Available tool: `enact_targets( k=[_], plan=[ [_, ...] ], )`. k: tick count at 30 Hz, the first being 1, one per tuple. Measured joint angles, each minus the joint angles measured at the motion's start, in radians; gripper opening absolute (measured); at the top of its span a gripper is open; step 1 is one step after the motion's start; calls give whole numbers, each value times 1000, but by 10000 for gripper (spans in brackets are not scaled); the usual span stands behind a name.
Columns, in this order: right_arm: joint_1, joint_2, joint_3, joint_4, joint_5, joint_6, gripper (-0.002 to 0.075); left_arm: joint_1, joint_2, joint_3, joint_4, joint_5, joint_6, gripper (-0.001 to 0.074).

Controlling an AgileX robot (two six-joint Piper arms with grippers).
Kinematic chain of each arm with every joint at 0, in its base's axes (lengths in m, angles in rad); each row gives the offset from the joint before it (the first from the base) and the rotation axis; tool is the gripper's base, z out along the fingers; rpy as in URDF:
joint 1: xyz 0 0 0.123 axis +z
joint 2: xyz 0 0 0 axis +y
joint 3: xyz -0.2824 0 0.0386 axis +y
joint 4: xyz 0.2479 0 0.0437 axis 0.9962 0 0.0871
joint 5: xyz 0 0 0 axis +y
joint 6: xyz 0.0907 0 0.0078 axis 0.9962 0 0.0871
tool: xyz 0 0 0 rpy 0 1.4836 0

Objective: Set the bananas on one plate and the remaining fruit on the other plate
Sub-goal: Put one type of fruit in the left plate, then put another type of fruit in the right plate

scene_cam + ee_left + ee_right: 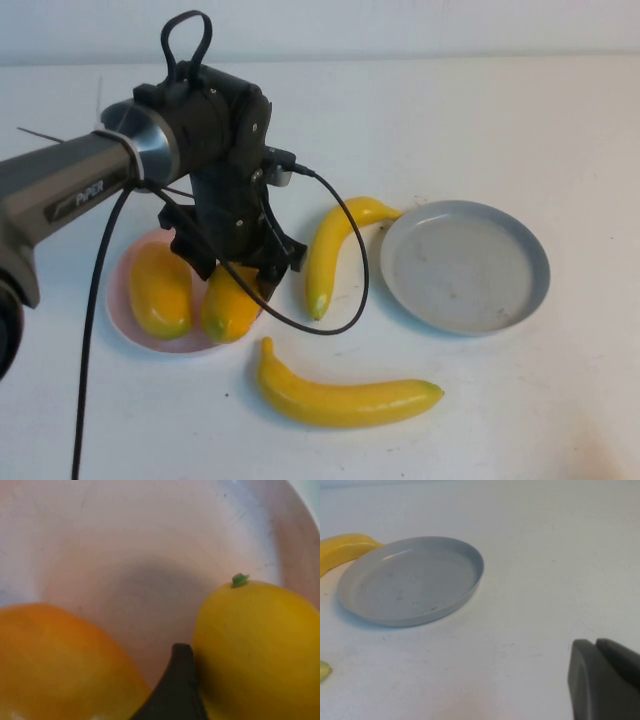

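Observation:
Two orange-yellow mango-like fruits lie on the pale pink plate [118, 300]: one [160, 290] on its left side, the other [232, 308] on its right side. My left gripper [238, 282] is low over the plate and open around the right one [255, 645], which rests on the plate [150, 555]. One finger [177, 690] stands between the two fruits. Two bananas lie on the table: one [335, 245] touching the empty grey-blue plate [465, 265], the larger one [345, 395] in front. My right gripper [596, 642] is shut and empty, above bare table near the grey-blue plate [410, 580].
The left arm's black cable [355, 270] loops down over the table between the pink plate and the nearer banana. The white table stretches behind and to the right of the plates. A banana end [342, 550] shows beside the grey-blue plate.

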Motion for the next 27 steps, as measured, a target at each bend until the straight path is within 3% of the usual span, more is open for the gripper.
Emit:
enact_targets(
  k=[4,12,15,19,21,27],
  plan=[
    [0,0,0,0,0,0,-15,0,-6,0,2,-21,0,659],
    [0,0,0,0,1,0,-15,-11,-120,6,49,-46,-12,654],
    [0,0,0,1,1,0,-15,-38,-216,56,64,-81,-22,531],
    [0,0,0,2,1,0,-15,-56,-386,194,64,-174,-28,204],
    [0,0,0,4,1,0,-15,-56,-479,291,74,-226,-33,86],
    [0,0,0,4,1,0,-15,-56,-722,581,97,-351,-64,8]
  ],
)
